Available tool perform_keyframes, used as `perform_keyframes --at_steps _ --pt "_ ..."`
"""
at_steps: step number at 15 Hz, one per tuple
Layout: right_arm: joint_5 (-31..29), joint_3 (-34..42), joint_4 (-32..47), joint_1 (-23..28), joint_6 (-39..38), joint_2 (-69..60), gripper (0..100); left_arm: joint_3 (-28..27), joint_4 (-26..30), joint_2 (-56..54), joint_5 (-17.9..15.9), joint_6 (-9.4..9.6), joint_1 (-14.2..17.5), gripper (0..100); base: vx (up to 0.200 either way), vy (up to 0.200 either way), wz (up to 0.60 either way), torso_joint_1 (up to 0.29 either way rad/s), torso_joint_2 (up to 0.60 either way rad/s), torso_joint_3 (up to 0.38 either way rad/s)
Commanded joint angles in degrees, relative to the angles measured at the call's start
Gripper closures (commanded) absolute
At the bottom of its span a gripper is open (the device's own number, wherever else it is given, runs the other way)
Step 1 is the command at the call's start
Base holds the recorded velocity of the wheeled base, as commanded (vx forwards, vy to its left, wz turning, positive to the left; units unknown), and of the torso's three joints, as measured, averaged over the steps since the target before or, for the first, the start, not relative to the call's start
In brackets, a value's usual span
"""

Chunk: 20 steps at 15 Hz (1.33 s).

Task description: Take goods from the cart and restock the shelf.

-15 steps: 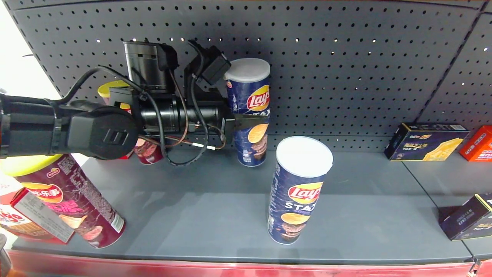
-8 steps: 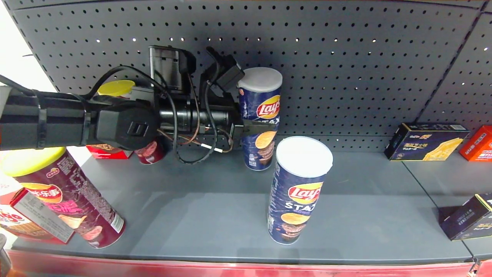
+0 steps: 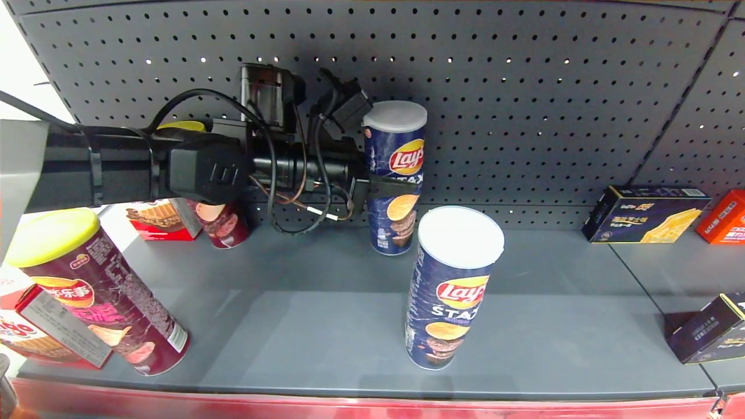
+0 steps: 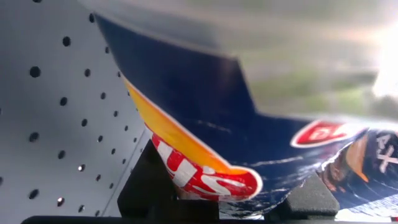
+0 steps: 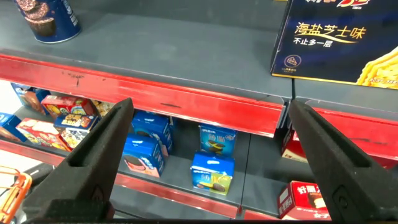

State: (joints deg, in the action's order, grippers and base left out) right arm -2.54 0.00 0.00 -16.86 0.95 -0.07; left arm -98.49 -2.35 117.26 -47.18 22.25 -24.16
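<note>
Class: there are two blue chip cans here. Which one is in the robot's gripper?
The rear blue can by the pegboard: the left gripper is clamped round its middle. The front blue can stands free.

**Matt metal shelving, glossy snack packs**

The shelf (image 3: 302, 314) deck and its pegboard back (image 3: 524, 87) are grey painted sheet metal, smooth and matt, and the back is punched with holes. The front lip (image 3: 349, 407) is a glossier red. The rear blue can (image 3: 396, 169) and the front blue can (image 3: 445, 302) wear shiny printed wraps under dull white plastic lids (image 3: 460, 235). The maroon can (image 3: 110, 302) is equally glossy, with a yellow plastic lid (image 3: 49, 235). The boxes (image 3: 646, 221) are coated card with a soft sheen. The left end effector (image 3: 397, 187) and the right end effector's fingers (image 5: 93, 162) are matt black, whether plastic or rubber is hard to tell.
</note>
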Motion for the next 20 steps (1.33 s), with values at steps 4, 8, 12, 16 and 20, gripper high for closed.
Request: perform_keyframes --at_steps 4,8,12,16,20 --pt "0.1 0.0 0.0 0.0 0.0 0.1 0 -1.3 0.0 2.4 -0.5 0.16 0.0 100 0.000 0.000 0.00 0.000 0.00 0.000" --pt "0.1 0.0 0.0 0.0 0.0 0.1 0 -1.4 -0.2 3.2 -0.5 1.31 -0.2 100 0.000 0.000 0.00 0.000 0.00 0.000" --pt "0.0 0.0 0.0 0.0 0.0 0.1 0 -2.4 -0.3 4.8 -0.5 1.57 -0.4 100 0.000 0.000 0.00 0.000 0.00 0.000" --pt "0.0 0.0 0.0 0.0 0.0 0.1 0 -2.6 -0.4 5.6 -0.5 2.63 -0.5 100 0.000 0.000 0.00 0.000 0.00 0.000" --pt "0.0 0.0 0.0 0.0 0.0 0.1 0 -2.3 -0.5 6.5 -0.4 4.38 -0.7 100 0.000 0.000 0.00 0.000 0.00 0.000"
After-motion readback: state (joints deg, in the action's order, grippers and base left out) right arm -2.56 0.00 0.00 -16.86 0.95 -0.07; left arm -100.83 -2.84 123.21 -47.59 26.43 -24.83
